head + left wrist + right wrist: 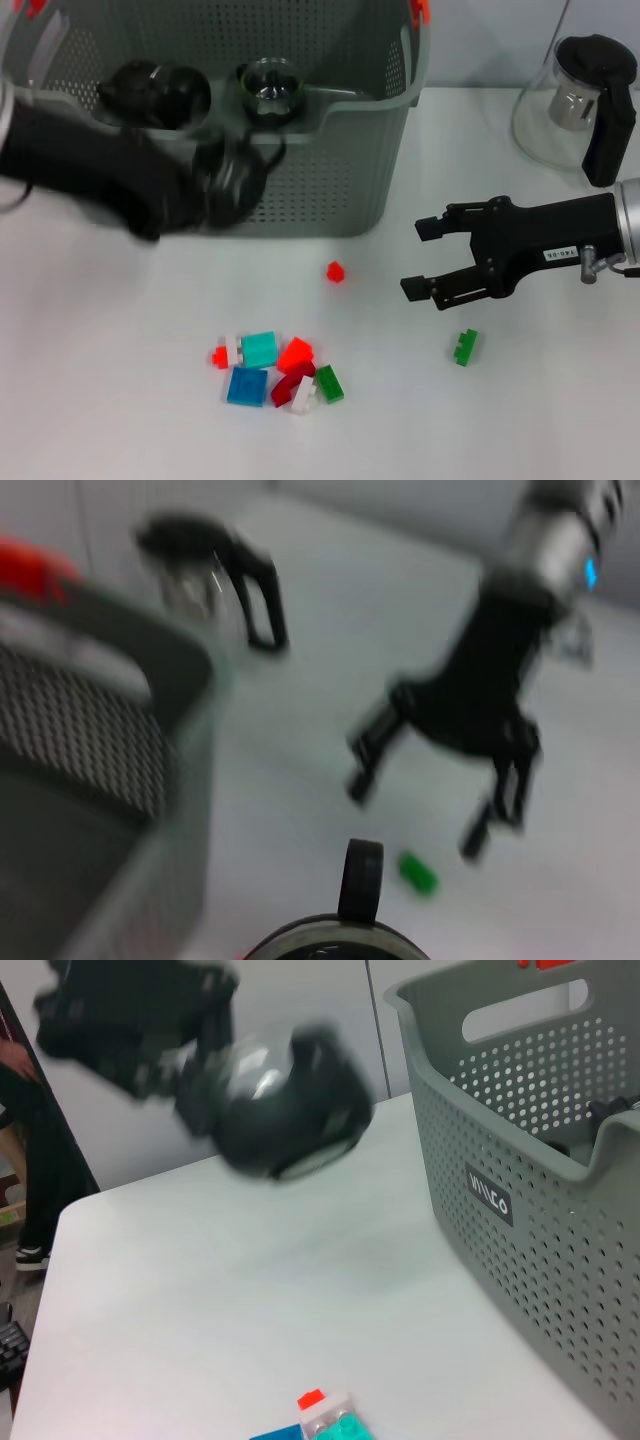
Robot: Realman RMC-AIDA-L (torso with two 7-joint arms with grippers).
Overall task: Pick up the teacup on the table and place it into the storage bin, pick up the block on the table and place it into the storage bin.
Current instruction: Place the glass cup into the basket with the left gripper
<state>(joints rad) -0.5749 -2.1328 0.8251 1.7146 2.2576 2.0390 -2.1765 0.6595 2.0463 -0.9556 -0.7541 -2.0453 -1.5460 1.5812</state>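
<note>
White tabletop (120,400) bears perforated plastic storage bin (330,180), glass teacup (270,88) inside.

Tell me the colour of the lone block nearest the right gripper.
Green. The block lies on the table just below the open right gripper, clearest in the head view.

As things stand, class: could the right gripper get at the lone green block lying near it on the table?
Probably yes. The right gripper hovers open just beside the green block, with only bare table between them and nothing crowding the block.
</note>
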